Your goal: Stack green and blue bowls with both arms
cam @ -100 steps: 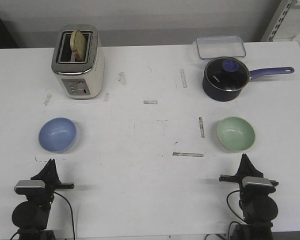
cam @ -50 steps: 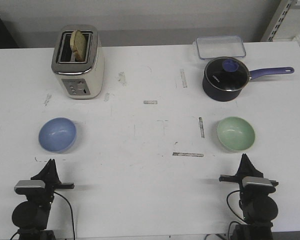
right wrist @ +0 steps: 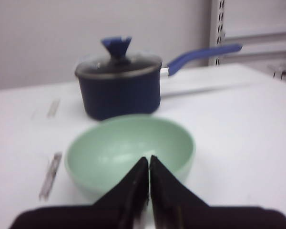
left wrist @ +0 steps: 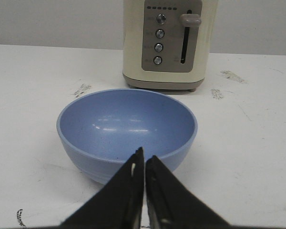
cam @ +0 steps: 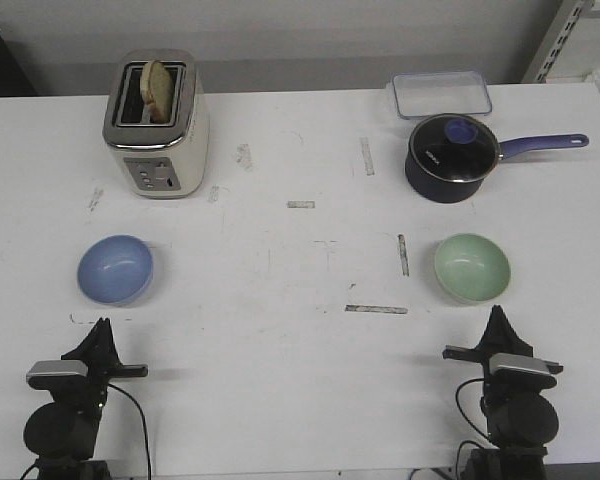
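Nothing is stacked yet: the blue bowl sits far left of the green bowl, and the left gripper and right gripper are both pinched closed, holding nothing.

Blue bowl: small, round, shallow, matte periwinkle. Upright, empty, faint highlights on its inner wall. Sits on the white counter at the left of the front view, a little below mid-height. In the left wrist view it fills the centre of the frame.

Green bowl: same shape and size, pale mint. Upright, empty. Sits at the right of the front view, level with the blue bowl and well apart from it. In the right wrist view it appears blurred, centre frame.
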`<state>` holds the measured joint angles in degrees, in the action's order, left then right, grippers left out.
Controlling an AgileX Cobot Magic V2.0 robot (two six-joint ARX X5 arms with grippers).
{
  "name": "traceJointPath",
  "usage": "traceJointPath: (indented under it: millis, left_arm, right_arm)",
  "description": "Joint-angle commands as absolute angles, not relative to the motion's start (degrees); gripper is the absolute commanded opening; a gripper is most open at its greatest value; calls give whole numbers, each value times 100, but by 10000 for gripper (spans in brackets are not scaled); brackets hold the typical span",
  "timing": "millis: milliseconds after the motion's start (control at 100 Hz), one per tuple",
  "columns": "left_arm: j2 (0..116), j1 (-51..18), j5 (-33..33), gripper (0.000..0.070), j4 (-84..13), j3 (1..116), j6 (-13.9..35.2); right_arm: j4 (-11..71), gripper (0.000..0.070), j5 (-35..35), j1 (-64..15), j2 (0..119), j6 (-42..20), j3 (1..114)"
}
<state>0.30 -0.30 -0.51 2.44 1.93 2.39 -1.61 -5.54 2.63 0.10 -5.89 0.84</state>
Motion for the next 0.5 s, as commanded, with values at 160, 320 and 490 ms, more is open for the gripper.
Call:
traceJointPath:
  millis: [160, 320, 490]
  left_arm:
    - [23, -36, -43, 1, 309, 73, 283]
    - [23, -36, -43, 1, 309, 73, 283]
    - [23, -36, -43, 1, 307, 73, 283]
  right_arm:
    - [-1164, 0, -272, 266, 318, -408, 965]
    - [-58, 0, -233, 266, 1627, 27, 2718]
    - [1544, 0, -235, 292, 3518, 193, 4772]
